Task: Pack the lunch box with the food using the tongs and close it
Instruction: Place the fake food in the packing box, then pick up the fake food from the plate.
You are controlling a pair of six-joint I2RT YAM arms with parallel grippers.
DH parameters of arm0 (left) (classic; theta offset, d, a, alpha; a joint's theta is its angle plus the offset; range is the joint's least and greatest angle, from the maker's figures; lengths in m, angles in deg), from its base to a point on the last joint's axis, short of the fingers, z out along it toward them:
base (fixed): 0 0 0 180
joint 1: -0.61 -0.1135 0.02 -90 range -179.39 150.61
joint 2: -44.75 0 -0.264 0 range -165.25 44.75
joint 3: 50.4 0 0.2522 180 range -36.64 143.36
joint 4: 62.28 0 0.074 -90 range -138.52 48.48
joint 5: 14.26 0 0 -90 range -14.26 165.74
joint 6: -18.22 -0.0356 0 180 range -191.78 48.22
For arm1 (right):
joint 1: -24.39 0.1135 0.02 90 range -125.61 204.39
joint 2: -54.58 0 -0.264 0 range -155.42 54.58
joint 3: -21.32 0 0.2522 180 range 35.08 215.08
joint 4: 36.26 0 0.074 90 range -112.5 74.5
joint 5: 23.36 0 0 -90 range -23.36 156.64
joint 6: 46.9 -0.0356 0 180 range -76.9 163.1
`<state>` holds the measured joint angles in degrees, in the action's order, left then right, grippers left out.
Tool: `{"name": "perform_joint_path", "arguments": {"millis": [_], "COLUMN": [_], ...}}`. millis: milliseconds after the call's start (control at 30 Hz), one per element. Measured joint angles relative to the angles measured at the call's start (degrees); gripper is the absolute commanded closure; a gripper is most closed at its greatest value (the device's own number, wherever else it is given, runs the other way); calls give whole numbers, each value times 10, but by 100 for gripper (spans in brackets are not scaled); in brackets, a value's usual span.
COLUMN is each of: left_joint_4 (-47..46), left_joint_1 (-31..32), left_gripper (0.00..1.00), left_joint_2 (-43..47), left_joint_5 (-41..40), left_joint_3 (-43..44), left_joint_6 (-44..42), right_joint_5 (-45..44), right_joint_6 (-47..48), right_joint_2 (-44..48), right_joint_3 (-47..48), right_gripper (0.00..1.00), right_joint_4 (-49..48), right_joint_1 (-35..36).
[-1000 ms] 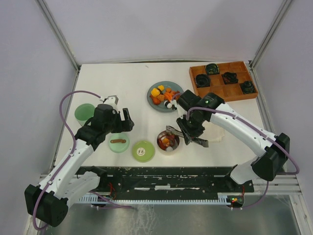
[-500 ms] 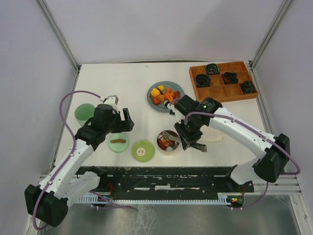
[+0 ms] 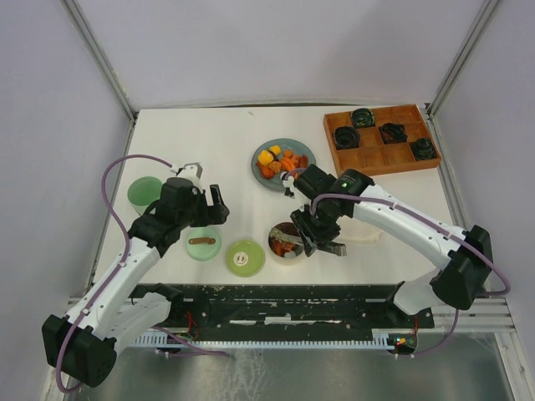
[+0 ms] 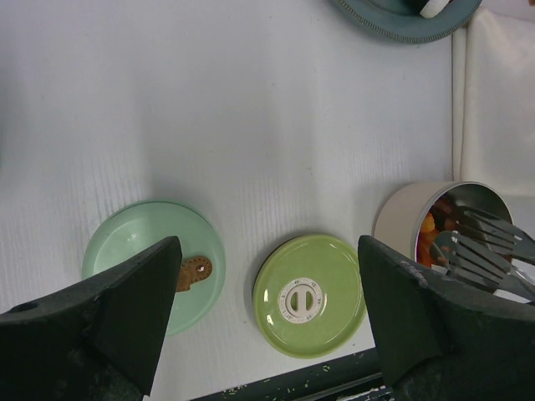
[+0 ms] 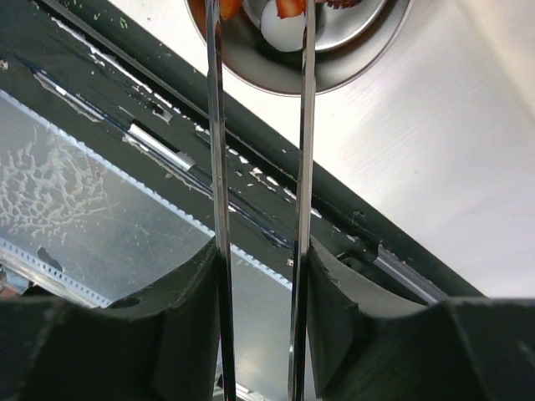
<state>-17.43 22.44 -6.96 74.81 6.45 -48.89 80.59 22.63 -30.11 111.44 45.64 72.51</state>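
– Canister [image 3: 145,195] at the far left, mint green, top open. Anything holding it?
– No. The left gripper [image 3: 216,203] hangs near it above the table, jaws spread wide, empty. Toward the front lie the flat lid [image 4: 167,230] with its brown handle and, beside it, the lime lid [image 4: 309,294], both off.
– Then the steel bowl [image 3: 287,241]?
– Near the front edge, with orange and red-brown food [image 4: 435,230] and a white piece inside. More pieces sit on the plate [image 3: 284,142] behind it.
– And the tongs [image 5: 216,125]?
– Clamped between the fingers of the right gripper [image 5: 259,267], which presses on their two legs. The legs run parallel with a gap between them, tips down in the bowl. Whether a piece is caught between the tips I cannot tell; they sit among the other pieces.
– So this looks like a drop into the bowl. How to do it well?
– Ease the squeeze with the tips inside the rim. Then lift straight up before swinging toward the plate, so no leg hooks the rim and tips the bowl.
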Motion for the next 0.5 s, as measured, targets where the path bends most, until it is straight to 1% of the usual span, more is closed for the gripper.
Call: {"name": "perform_joint_path", "arguments": {"millis": [200, 333, 500], "left_joint_4": [0, 0, 0], "left_joint_1": [0, 0, 0], "left_gripper": [8, 8, 8], "left_joint_2": [0, 0, 0], "left_joint_5": [0, 0, 0], "left_joint_3": [0, 0, 0], "left_joint_6": [0, 0, 0], "right_joint_5": [-52, -108, -175], "right_joint_6": [-8, -15, -32], "right_joint_2": [35, 64, 84], "right_joint_3": [9, 27, 43], "right_gripper": [53, 53, 53], "right_joint_4": [-1, -2, -5], "right_joint_1": [0, -9, -61]}}
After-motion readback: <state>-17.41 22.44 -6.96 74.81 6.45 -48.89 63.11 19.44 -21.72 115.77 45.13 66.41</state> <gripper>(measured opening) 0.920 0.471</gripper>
